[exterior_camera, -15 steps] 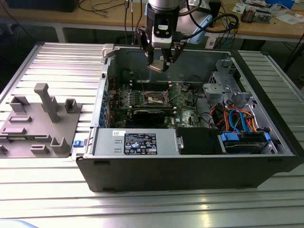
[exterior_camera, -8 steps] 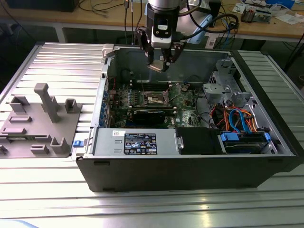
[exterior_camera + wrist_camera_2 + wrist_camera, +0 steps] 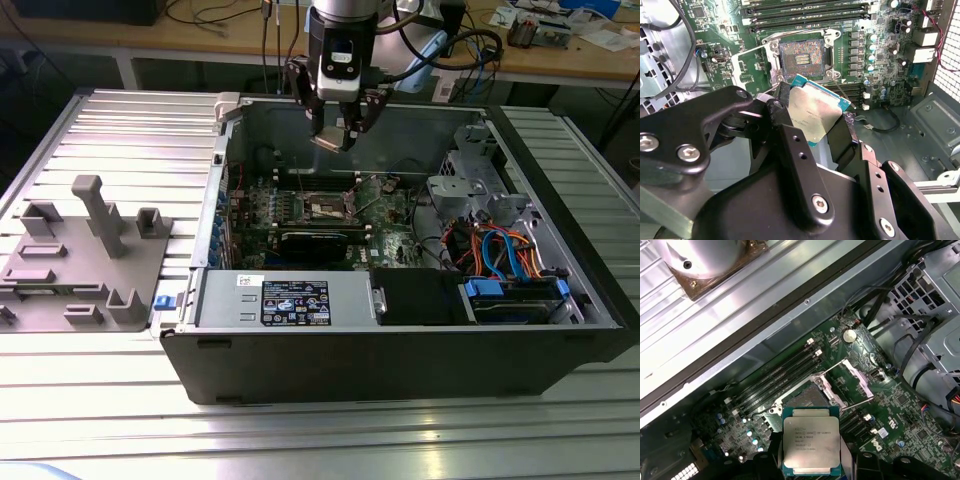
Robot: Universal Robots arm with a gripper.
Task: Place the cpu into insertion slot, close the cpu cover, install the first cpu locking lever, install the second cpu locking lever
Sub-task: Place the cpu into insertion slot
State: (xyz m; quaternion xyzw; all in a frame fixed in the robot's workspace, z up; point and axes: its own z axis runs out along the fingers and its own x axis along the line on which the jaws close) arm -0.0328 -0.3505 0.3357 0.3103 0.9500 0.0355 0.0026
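In the exterior view the gripper hangs above the open case, pinching the cpu by its edges, well clear of the slot on the board below. The likely trouble is the cpu meeting the slot's pins tilted or turned, or slipping from so thin a hold, since it looks canted in the second wrist view. That view shows the bare slot and the fingers flanking the cpu, while the first wrist view shows the cpu's flat top face and the cover raised open beside the half-hidden slot.
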